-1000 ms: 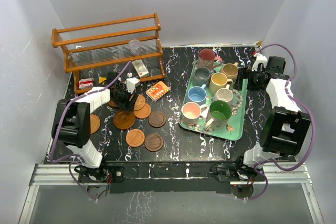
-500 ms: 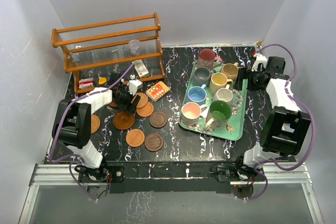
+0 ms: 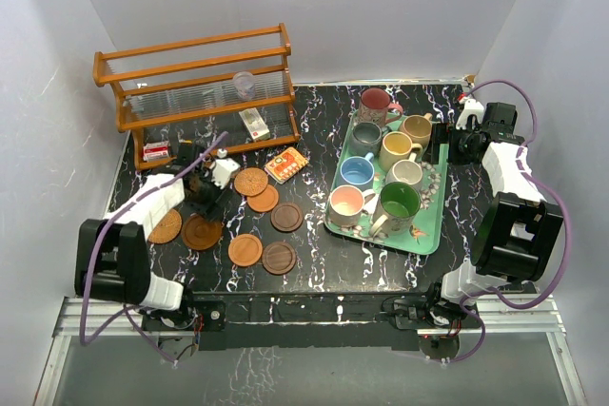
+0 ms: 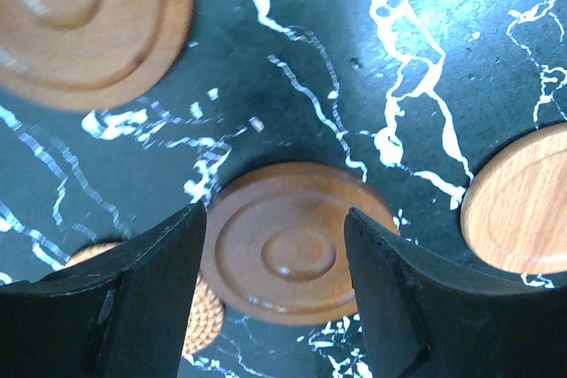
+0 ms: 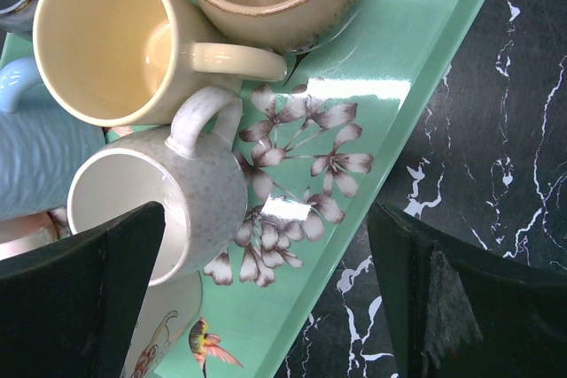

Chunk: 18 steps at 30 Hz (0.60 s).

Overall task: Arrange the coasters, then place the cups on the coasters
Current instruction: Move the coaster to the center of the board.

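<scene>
Eight wooden coasters lie left of the tray. My left gripper [image 3: 203, 208] stands open over a dark brown coaster [image 3: 202, 233]. In the left wrist view that coaster [image 4: 297, 250] lies under the left gripper [image 4: 270, 219], wider than the gap between the fingers, and its edge rests on a woven coaster [image 4: 202, 329]. The woven coaster [image 3: 165, 226] sits beside it. The other coasters [image 3: 263, 199] are scattered further right. Eight cups [image 3: 395, 147] stand on the green tray [image 3: 433, 235]. My right gripper [image 5: 266, 245] hangs open over the tray's rim [image 5: 416, 68], beside the off-white cup [image 5: 151, 201].
A wooden rack [image 3: 195, 83] with a clear plastic cup [image 3: 244, 83] stands at the back left. Small packets [image 3: 156, 150] lie under it. An orange patterned card [image 3: 285, 164] lies between the rack and the tray. White walls close in both sides.
My left arm swung left and nearer. The dark brown coaster moved with it from the cluster to beside the woven coaster. The right arm stayed still.
</scene>
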Each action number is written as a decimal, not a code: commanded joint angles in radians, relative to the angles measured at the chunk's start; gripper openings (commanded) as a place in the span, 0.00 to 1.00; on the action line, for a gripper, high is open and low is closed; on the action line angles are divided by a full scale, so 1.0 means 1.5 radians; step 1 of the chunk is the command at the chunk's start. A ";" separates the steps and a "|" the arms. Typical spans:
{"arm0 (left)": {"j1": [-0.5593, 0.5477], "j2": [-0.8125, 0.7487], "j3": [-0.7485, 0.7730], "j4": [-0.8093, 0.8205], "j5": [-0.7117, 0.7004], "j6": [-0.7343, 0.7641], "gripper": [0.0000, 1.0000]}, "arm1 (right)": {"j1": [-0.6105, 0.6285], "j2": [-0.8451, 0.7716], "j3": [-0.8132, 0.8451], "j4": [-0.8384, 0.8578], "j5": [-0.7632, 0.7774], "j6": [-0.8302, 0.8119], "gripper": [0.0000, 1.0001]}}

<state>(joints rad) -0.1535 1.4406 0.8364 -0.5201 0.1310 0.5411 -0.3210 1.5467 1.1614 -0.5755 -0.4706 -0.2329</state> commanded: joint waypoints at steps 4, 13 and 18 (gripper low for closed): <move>0.118 -0.101 0.067 -0.075 0.071 -0.045 0.65 | -0.001 0.004 0.015 0.013 -0.018 0.002 0.98; 0.303 -0.044 0.071 -0.099 0.091 -0.028 0.64 | 0.000 -0.003 0.015 0.011 -0.021 0.002 0.98; 0.332 -0.008 0.049 -0.067 0.089 -0.025 0.61 | -0.001 -0.006 0.016 0.010 -0.022 0.001 0.99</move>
<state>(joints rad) 0.3233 1.4101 0.9226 -0.6216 0.2298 0.4953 -0.3210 1.5536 1.1614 -0.5762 -0.4862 -0.2325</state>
